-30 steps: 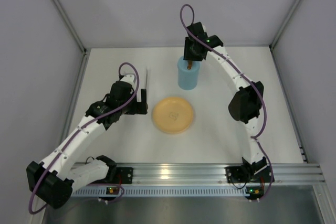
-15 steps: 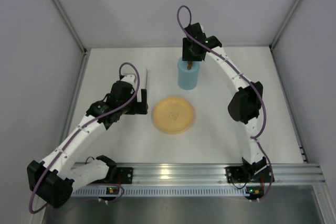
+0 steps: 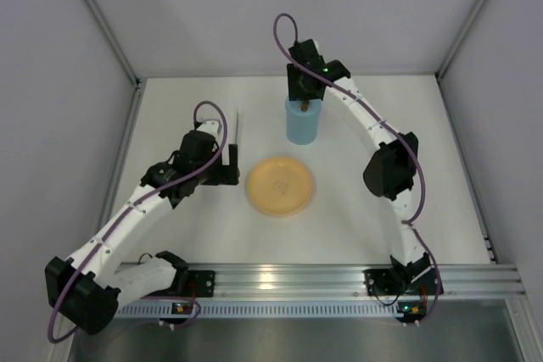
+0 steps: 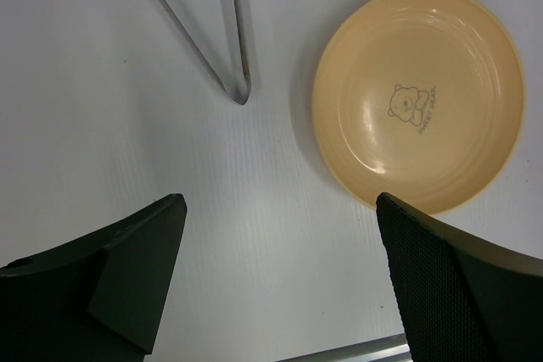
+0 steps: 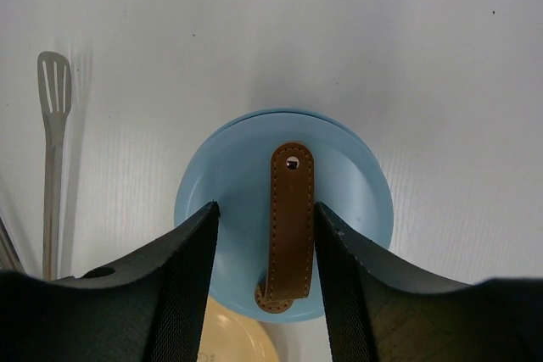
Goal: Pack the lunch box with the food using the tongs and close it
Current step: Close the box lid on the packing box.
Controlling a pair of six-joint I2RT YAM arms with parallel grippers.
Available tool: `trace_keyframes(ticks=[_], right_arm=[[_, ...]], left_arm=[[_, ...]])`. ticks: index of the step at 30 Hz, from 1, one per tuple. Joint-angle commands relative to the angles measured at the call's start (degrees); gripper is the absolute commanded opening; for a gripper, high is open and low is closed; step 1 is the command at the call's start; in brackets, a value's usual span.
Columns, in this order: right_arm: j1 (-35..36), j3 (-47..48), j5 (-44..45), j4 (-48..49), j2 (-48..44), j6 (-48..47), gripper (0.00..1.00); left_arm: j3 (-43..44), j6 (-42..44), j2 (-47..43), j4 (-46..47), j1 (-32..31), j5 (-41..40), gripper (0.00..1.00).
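- Right gripper [image 5: 265,209] hangs over the tall light-blue plastic cylinder lunch box [image 3: 303,127], fingers parted either side of the brown stitched tab [image 5: 291,218] on the flat light-blue round lid [image 5: 361,201].
- One finger sits against the tab's edge and the other stands clear of it, so no pinch.
- Lid sits on top of the lunch box. The box is upright at the far middle of the white table [image 3: 458,167], just beyond the round yellow-orange plate [image 4: 458,57].
- Left gripper [image 4: 278,209] is spread wide, gripping nothing, over bare table between the plate and the slim silver metal tongs [image 4: 242,95].
- Tongs lie flat left of the plate, joined end nearest the left gripper, tips toward the far wall.
- Plate has a bear print in its centre.
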Motion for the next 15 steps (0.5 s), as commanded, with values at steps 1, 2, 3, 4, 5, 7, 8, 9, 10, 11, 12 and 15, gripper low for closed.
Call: trace_keyframes(ticks=[1,2,3,4,5,7,8,9,10,11,12,15], right_arm=[[1.5,1.68,0.11,-0.77,3.12,-1.38,0.48],[1.5,1.77,0.29,-0.94,3.39,-1.47,0.48],[1.5,1.77,0.29,-1.21,3.74,-1.56,0.48],[1.58,1.77,0.37,-1.47,4.0,-1.91,0.49],[1.58,2.12,0.81,-1.73,4.26,-2.26,0.5],[1.85,2.82,2.04,-3.57,5.32,-3.48,0.51],[2.2,3.69,3.44,-4.36,5.84,-4.1,0.51],[2.37,4.14,4.15,-5.07,6.72,-4.54,0.51],[2.55,4.14,4.94,-6.21,6.99,-5.33,0.52],[2.64,4.06,5.73,-6.57,7.17,-5.51,0.52],[2.64,3.97,5.82,-7.0,7.69,-5.77,0.52],[2.64,3.44,6.09,-7.8,8.05,-5.78,0.52]], left_arm=[[-0.03,0.21,0.16,0.6,0.01,0.45,0.98],[-0.03,0.21,0.24,0.6,0.01,0.45,0.98],[-0.03,0.21,0.33,0.6,0.01,0.54,0.98],[-0.03,0.29,0.42,0.6,0.01,0.63,0.98],[-0.03,0.21,0.42,0.6,0.01,0.71,0.98],[-0.03,0.21,0.51,0.6,0.01,0.89,0.98],[-0.03,0.21,0.59,0.69,0.1,0.98,0.98],[0.05,0.21,0.77,0.69,0.01,1.06,0.98],[0.05,0.21,0.86,0.69,0.1,1.15,0.98],[0.05,0.21,0.95,0.69,0.01,1.33,0.98],[0.14,0.21,1.12,0.69,0.01,1.42,0.98],[0.23,0.12,1.3,0.78,0.1,1.5,0.98]])
